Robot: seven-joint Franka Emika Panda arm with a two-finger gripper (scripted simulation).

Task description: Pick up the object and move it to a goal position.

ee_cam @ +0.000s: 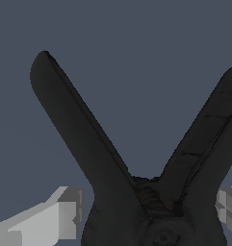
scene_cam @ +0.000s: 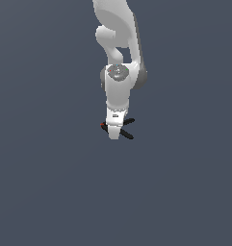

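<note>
Gripper (scene_cam: 115, 130) points down, fingers (ee_cam: 59, 216) on either side of the object's (ee_cam: 136, 192) joint, seemingly clamped on it. Object's two black arms splay out toward the exterior view's right; red spot toward its left.

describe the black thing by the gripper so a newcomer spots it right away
Follow the white robot arm down to its gripper. The black V-shaped object sits at the fingers, two thin straight arms spreading from a joint, a tiny red spot at one end.
</note>
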